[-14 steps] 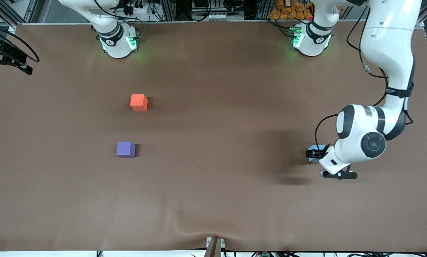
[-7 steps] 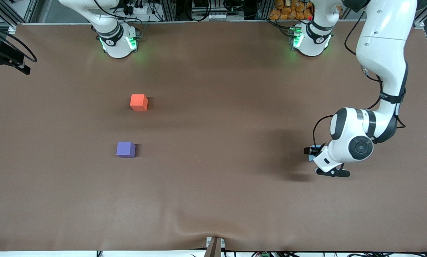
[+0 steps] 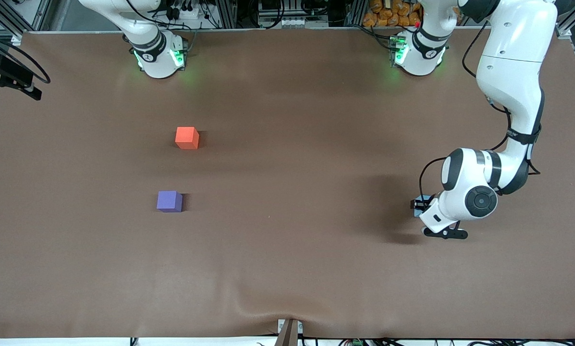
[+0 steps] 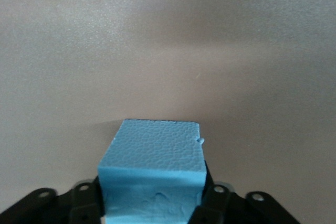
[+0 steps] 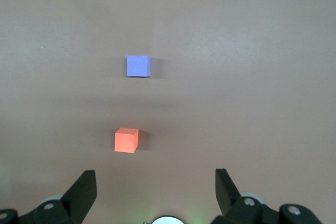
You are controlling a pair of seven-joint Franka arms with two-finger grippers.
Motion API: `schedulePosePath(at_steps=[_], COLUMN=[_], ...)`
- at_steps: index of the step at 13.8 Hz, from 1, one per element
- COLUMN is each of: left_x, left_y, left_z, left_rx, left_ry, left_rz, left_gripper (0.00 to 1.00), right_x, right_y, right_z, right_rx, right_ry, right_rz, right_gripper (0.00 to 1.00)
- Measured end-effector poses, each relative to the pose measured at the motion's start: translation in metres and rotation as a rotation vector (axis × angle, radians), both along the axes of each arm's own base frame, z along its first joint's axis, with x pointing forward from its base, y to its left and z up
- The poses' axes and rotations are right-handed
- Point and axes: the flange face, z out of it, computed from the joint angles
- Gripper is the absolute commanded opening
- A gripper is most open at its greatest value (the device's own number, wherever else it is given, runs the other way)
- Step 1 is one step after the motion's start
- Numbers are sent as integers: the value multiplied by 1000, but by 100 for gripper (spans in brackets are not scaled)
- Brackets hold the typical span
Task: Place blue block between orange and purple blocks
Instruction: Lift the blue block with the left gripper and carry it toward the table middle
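Observation:
The blue block (image 4: 157,153) sits on the brown table toward the left arm's end, mostly hidden under the left hand in the front view (image 3: 421,204). My left gripper (image 4: 152,203) is down at the table, closing on the blue block, with a black finger at each of two facing sides. The orange block (image 3: 187,137) and the purple block (image 3: 169,201) lie apart toward the right arm's end, the purple one nearer the front camera. My right gripper (image 5: 155,187) waits open and empty, high up, looking down on the orange block (image 5: 126,140) and the purple block (image 5: 138,66).
The brown table cover (image 3: 287,250) has a raised wrinkle at its near edge by a small bracket (image 3: 289,331). My black right gripper with its cables (image 3: 8,79) shows at the table's edge at the right arm's end.
The left arm's wrist has drawn in a little toward the right arm's end, over the blue block, and its fingers are closing on the block. The orange and purple blocks have not moved.

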Motion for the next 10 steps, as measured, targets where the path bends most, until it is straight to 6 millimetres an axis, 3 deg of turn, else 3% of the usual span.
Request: schedulePosePath(at_steps=[4,7,9,10], left_x=[6,9,3,-3], left_y=[2,-7,-34,-57], left_z=[18,70,98,106], left_rx=[6,7,-1,-6], left_ry=[-15,-48,-56,-50], left_rz=[30,63,99,121], left_gripper=[31,31,32,32], right_x=[0,0,0,0], right_y=[0,0,-1,-1], right_z=[0,0,0,0], right_rx=[0,0,0,0], right_ry=[1,1,2,2], right_rz=[-1,-1,-1,-1], right_gripper=[100,100,100,100])
